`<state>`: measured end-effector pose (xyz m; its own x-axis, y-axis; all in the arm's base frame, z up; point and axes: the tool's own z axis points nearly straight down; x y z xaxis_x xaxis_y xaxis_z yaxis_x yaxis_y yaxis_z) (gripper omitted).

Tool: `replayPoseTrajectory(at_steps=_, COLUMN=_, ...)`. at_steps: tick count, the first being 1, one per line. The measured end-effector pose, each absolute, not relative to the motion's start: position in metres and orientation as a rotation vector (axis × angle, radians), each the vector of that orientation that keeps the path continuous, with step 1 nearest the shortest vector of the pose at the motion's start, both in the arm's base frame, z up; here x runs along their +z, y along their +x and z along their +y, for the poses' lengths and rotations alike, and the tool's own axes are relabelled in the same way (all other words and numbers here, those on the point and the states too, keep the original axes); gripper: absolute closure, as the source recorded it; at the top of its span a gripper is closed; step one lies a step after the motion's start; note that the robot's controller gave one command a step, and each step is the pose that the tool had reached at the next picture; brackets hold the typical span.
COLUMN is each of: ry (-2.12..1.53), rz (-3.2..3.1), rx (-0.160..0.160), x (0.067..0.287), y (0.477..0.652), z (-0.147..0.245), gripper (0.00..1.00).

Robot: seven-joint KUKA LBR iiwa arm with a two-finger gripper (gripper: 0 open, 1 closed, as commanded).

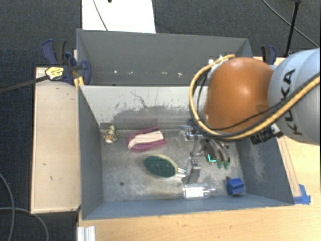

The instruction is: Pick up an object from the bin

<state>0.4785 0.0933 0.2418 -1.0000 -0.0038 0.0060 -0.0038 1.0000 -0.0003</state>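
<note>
Gripper [193, 168] sits low over bin [95, 149] floor, arm angled in from right, just beside dark green oval [158, 165]; grip state indeterminate.

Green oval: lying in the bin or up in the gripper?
Lying in the bin. The green oval lies flat on its floor, just left of the gripper; whether they touch, cannot tell.

In the bin [92, 149], a small fitting [108, 133] lies by the left wall, towards the back; a long curved piece [146, 139] lies right of it; an oval pad [160, 166] lies in front of that; the gripper [193, 170] is just right of the pad; a small tube [195, 191] lies by the front wall; a block [234, 186] lies right of the tube.
</note>
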Motion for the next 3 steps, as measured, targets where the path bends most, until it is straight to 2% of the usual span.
replayPoseTrajectory(at_steps=1, ry=-0.217, rz=-3.129, rx=0.001, x=0.154, y=0.475, z=0.105, gripper=0.0)
replayPoseTrajectory(at_steps=2, ry=-0.749, rz=-3.067, rx=-0.009, x=0.073, y=0.493, z=0.107, gripper=0.0)
replayPoseTrajectory(at_steps=3, ry=-0.757, rz=-3.065, rx=-0.008, x=0.074, y=0.493, z=0.106, gripper=1.0)
